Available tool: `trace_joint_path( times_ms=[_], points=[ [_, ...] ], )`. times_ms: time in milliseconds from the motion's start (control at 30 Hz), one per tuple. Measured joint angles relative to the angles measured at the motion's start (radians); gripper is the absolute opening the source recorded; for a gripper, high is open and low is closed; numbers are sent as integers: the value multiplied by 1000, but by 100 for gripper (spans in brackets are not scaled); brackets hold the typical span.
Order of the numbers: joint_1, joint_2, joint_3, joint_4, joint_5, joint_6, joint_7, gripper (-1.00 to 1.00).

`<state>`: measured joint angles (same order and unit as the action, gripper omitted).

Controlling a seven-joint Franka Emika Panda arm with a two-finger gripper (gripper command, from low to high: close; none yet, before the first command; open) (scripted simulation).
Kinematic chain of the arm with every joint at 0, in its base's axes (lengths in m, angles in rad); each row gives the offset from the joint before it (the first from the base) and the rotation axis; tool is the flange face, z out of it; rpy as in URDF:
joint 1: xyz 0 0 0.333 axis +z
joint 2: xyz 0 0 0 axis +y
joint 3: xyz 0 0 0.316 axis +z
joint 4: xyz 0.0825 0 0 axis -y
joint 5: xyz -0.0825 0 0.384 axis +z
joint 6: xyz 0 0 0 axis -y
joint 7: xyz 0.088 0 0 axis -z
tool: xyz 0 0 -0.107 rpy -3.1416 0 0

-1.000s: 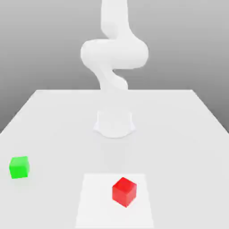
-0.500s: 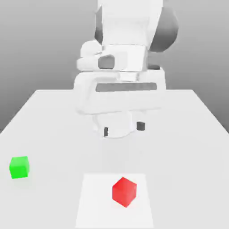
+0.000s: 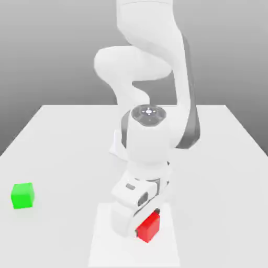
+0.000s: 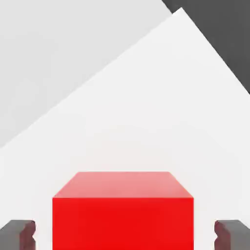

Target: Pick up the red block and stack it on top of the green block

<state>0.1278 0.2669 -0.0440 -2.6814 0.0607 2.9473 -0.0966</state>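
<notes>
Since the earlier frames the arm has swung down from its raised pose and brought its hand onto the red block [image 3: 149,227]; neither block has shifted. Red block: resting on the paler square patch [image 3: 104,246] at the near edge of the desk [image 3: 63,136], turned corner-on to the exterior view, its upper portion hidden behind the white hand. Fingers [image 4: 17,233]: in the hand view the two dark tips stand one on either side of the red block [image 4: 122,215], with a narrow strip of light surface visible between each tip and the block's faces. They are therefore not pressed against it; whether they are closing or parted cannot be told from these frames. Gripper [image 3: 142,222]: pointing downward over the block, the arm bent steeply above it. Green block [image 3: 22,196]: sitting flat on the desk towards the exterior view's left, well apart from the red block and the hand, untouched.
</notes>
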Motion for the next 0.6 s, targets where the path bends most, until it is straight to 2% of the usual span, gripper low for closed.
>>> trace_joint_path(
  times_ms=[133,333,600],
  points=[
    [-2,2,2,0,-1,1,1,-100],
    [1,-186,-21,-27,-45,-160,32,-100],
    [-354,-249,-192,1,-67,-251,-6,-100]
  ],
)
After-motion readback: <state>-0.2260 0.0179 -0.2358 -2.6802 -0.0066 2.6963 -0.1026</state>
